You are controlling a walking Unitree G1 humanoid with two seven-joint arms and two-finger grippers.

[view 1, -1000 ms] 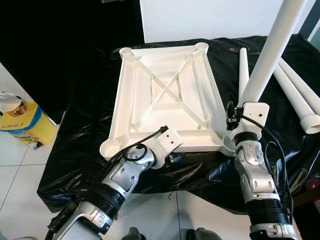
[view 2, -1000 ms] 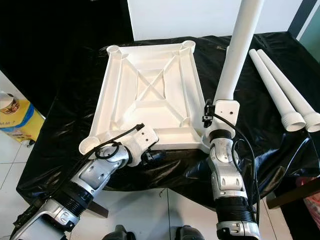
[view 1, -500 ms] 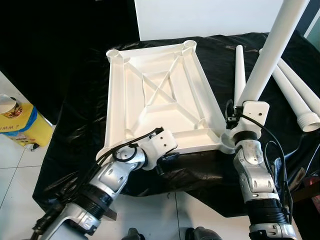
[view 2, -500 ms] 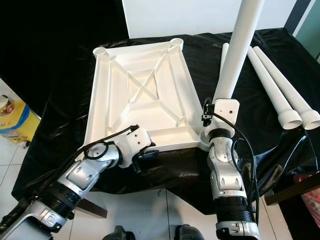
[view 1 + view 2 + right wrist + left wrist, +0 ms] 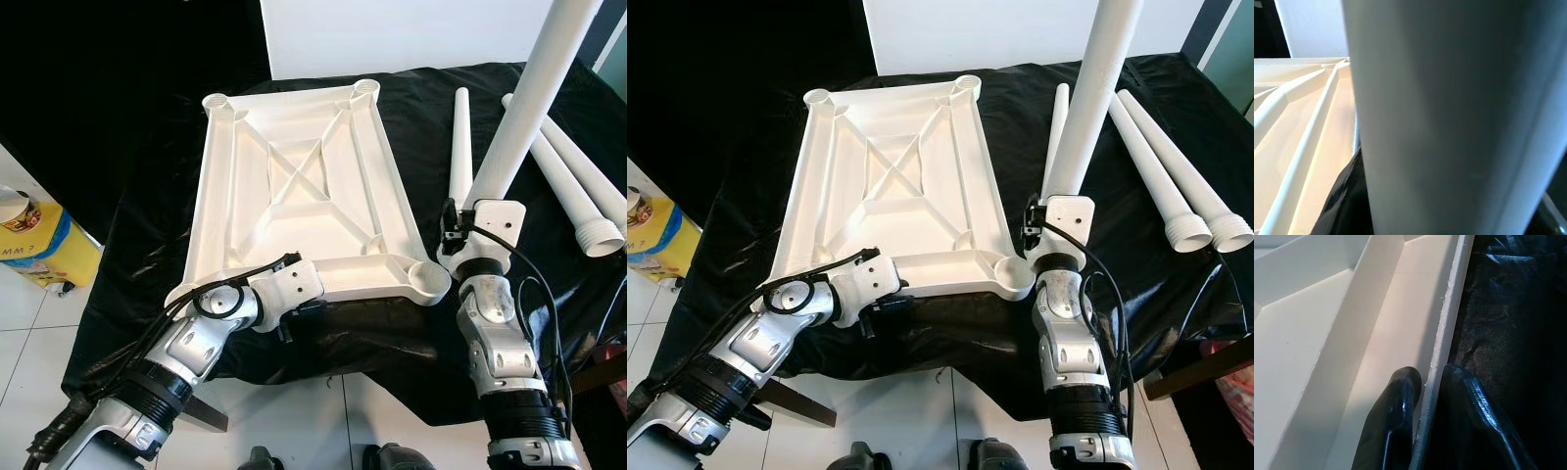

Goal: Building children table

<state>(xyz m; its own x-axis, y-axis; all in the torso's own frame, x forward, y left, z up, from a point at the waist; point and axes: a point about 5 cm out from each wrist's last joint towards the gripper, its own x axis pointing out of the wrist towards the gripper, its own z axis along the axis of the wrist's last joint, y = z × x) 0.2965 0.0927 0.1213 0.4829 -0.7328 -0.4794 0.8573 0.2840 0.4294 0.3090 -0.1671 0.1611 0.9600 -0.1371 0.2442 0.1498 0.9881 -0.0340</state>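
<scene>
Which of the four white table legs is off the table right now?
The leg held upright in the right pincer, beside the tabletop's near right corner. The other three legs lie flat on the black sheet.

One tabletop (image 5: 294,196), four legs (image 5: 529,108).

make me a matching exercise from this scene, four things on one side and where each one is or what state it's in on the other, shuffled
Column one
1. tabletop
2. held leg
3. three loose legs
4. left tool

Column two
A. lying on the black sheet to the robot's right
B. clamped on the thin near rim, one finger each side
C. upside down on the black sheet, ribs and corner sockets facing up
D. raised upright above the right tool

Pairs: 1-C, 2-D, 3-A, 4-B
</scene>
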